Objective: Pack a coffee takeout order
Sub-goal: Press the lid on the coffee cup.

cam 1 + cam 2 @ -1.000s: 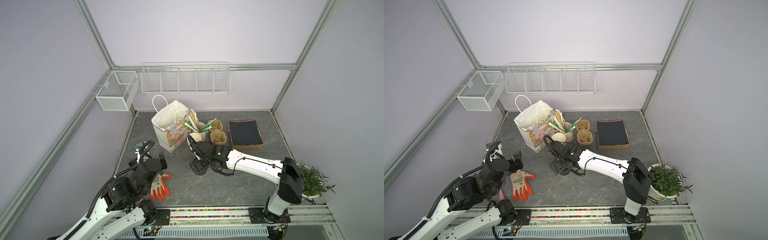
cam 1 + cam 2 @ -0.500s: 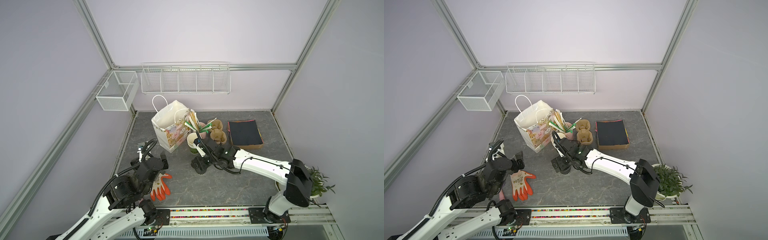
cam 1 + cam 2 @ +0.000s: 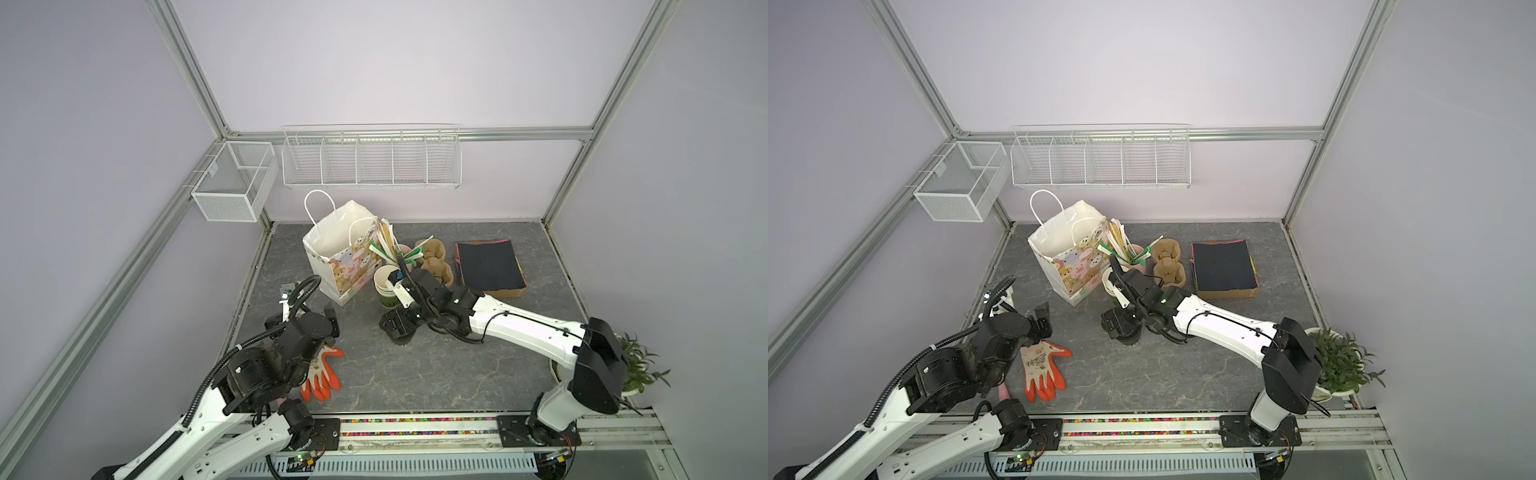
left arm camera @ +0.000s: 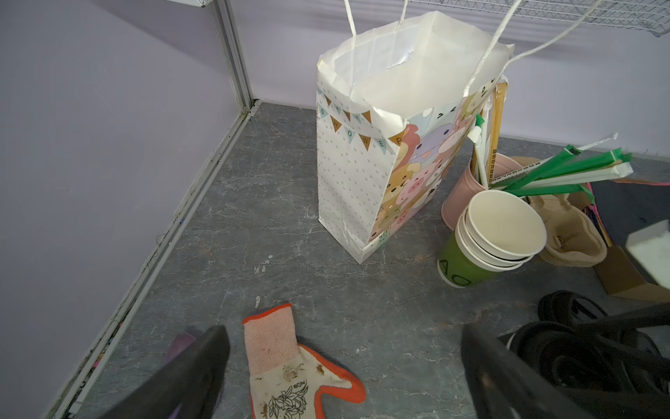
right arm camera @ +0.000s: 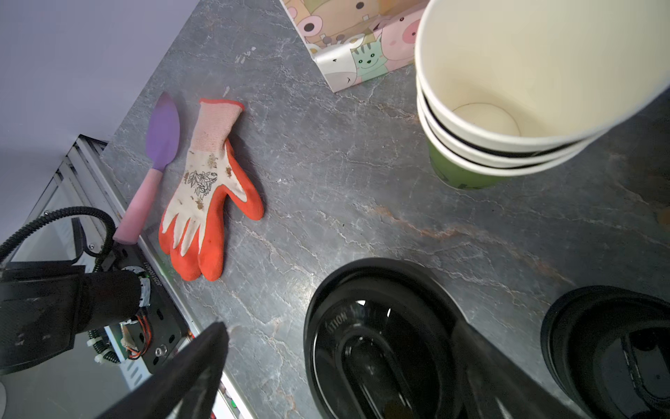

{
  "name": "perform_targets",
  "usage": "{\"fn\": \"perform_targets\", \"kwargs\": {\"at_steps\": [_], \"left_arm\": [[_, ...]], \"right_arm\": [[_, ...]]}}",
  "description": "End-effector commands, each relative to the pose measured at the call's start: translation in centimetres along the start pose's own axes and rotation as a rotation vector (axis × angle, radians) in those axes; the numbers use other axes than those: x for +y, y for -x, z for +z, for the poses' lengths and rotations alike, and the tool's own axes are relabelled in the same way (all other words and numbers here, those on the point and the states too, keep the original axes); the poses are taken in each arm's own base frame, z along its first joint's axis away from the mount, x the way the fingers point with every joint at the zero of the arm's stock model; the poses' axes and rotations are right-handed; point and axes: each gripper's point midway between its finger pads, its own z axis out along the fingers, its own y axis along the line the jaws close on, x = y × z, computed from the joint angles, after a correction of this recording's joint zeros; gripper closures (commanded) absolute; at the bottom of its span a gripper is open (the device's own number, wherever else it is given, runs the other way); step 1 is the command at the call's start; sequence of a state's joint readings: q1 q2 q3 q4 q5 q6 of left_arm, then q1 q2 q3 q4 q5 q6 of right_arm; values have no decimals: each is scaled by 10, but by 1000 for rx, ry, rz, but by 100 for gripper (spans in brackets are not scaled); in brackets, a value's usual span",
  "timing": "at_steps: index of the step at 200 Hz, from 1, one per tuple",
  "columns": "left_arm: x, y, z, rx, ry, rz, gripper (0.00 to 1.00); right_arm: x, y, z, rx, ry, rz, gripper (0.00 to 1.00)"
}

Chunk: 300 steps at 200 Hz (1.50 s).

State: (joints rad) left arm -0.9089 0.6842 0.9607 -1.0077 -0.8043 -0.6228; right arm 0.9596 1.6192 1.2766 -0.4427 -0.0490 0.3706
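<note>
**Counter (image 3: 436,374) contents, as I saw them:**

1. Right hand (image 5: 340,326): fingers spread wide, gripping nothing. It hung low over the middle of the counter, just in front of the stacked cups (image 3: 386,282).
2. Black cup (image 5: 384,301): upright on the counter directly beneath the right hand. In the right wrist view its black lid, with raised lettering, showed between the two spread fingers. One finger crossed the lid's rim; whether it touched, I could not tell.
3. Second black cup (image 5: 609,344): just beside the first, outside the fingers.
4. Brown pulp carrier (image 3: 434,259): nearer the back wall, beyond the right hand, between the pink cup of straws (image 4: 460,196) and the cardboard tray (image 3: 509,293).
5. Black paper sheet (image 3: 488,266): flat on top of the stack in that tray, well apart from both hands.
6. Left hand (image 4: 344,328): fingers spread, holding nothing, poised above the cuff of the orange-and-white glove (image 4: 286,370).
7. Gift bag (image 3: 345,253): upright, mouth open, just beside the stacked cups.
8. Purple trowel (image 5: 159,145): flat beside the glove, near the counter's edge.
9. Potted plant (image 3: 636,365): at the right-hand front corner.
</note>
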Motion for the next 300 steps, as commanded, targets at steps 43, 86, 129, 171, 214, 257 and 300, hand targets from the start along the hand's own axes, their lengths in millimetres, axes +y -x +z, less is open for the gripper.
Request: {"fn": "perform_targets", "kwargs": {"at_steps": [43,86,129,171,214,257,300], "left_arm": [[1,-7,2,31,8,37,0],[-23,-13,7,84,-76,79,0],[-66,-31,18,252,-149,141,1],[-103,-38,28,317,-199,139,2],[-138,-49,41,373,-194,184,2],[-155,-60,60,405,-165,220,2],[-158,-73,79,453,-81,257,2]], "right_arm": [[1,25,-28,-71,31,12,3],[-25,29,-64,-155,-36,113,7],[-49,1,-78,-189,-86,207,7],[-67,-23,-62,-136,-88,334,9],[-75,-28,-53,-150,-57,414,9],[-83,-36,-38,-127,-66,453,9],[-92,-40,-28,-126,-76,490,9]]}}
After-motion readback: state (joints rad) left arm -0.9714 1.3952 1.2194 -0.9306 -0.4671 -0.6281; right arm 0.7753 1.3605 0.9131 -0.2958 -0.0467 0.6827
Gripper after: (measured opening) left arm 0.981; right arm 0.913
